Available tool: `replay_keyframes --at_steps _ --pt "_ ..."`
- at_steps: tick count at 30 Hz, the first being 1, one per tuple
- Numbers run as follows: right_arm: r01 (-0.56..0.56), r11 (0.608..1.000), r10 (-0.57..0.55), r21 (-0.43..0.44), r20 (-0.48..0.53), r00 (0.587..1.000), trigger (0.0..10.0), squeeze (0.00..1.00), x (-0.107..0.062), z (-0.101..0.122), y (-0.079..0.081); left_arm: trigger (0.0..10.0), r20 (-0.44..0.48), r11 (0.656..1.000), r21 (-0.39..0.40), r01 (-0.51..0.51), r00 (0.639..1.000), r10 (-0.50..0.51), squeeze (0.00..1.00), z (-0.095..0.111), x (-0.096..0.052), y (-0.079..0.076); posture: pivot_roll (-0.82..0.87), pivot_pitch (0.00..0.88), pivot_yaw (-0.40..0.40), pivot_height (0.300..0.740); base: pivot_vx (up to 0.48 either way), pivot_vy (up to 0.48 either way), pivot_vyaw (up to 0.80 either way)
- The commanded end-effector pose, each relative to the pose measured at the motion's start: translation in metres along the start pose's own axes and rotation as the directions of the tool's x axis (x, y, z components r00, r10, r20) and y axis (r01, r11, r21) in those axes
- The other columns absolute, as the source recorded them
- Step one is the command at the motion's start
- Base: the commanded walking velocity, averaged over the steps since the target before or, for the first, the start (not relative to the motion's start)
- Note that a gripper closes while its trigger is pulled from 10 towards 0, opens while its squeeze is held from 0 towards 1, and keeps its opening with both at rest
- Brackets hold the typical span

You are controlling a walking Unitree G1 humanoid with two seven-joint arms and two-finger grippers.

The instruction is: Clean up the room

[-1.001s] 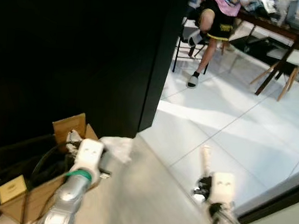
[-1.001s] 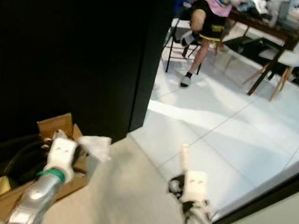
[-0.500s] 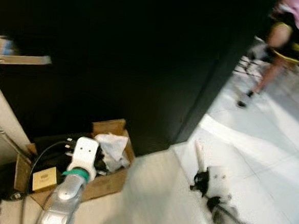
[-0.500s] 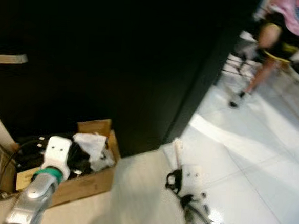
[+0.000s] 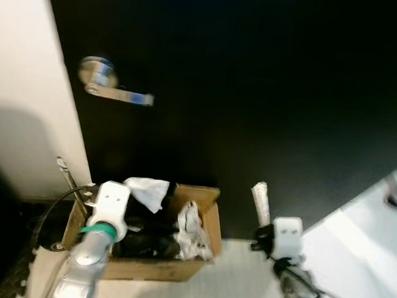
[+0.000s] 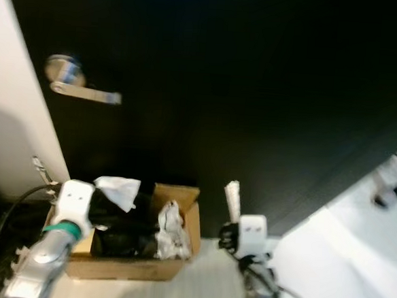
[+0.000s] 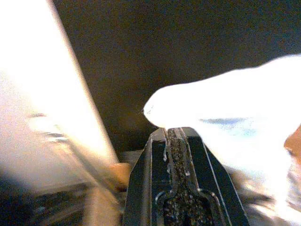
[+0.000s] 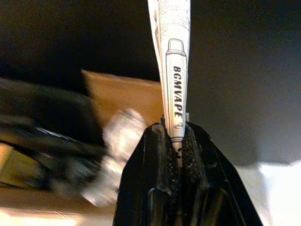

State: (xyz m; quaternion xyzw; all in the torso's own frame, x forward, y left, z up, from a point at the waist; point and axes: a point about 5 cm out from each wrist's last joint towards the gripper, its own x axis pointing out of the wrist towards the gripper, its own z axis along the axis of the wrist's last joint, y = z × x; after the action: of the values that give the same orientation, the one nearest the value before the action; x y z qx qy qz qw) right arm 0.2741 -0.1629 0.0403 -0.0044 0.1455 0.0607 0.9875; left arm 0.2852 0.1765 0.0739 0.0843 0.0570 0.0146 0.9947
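As the robot faced the black door with its lever handle [image 5: 114,92], a pale wall [image 5: 25,96] stood furthest left. Next, the left end effector [image 5: 128,197] was clenched on a crumpled white tissue [image 5: 146,190], held over the left half of the open cardboard box [image 5: 156,269] on the floor. The box already carried dark cables [image 5: 138,233] and a white wad [image 5: 191,230] at its right side. Right of the box, the right end effector [image 5: 264,230] gripped a rolled printed paper [image 5: 259,201], its long axis upright, just beside and above the box's right wall. Judged nearer the drop: the left arm, already over the opening; the right would need to travel leftward toward the box.
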Motion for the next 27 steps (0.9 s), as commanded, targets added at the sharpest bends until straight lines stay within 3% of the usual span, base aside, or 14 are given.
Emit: replay_keyframes --at_steps 1,8,27 --pt "0.051 0.999 -0.050 0.008 -0.033 0.998 10.0 0.00 -0.006 -0.008 -0.015 10.0 -0.015 0.999 -0.009 0.036 0.999 -0.036 0.00 -0.003 -0.002 -0.012 0.01 0.076 -0.074 0.740 0.322 0.000 0.00" --pt "0.075 0.997 -0.075 0.008 -0.037 0.996 10.0 0.00 -0.008 -0.009 -0.020 10.0 -0.019 0.999 0.002 0.049 0.999 -0.049 0.00 -0.003 -0.001 -0.014 -0.01 0.075 -0.057 0.740 0.309 0.000 0.00" --pt "0.109 0.993 -0.107 0.035 -0.046 0.993 10.0 0.00 -0.015 -0.015 -0.025 10.0 -0.021 0.995 0.029 0.094 0.995 -0.093 0.00 -0.006 0.002 -0.017 -0.02 0.047 -0.045 0.740 0.000 0.000 0.00"
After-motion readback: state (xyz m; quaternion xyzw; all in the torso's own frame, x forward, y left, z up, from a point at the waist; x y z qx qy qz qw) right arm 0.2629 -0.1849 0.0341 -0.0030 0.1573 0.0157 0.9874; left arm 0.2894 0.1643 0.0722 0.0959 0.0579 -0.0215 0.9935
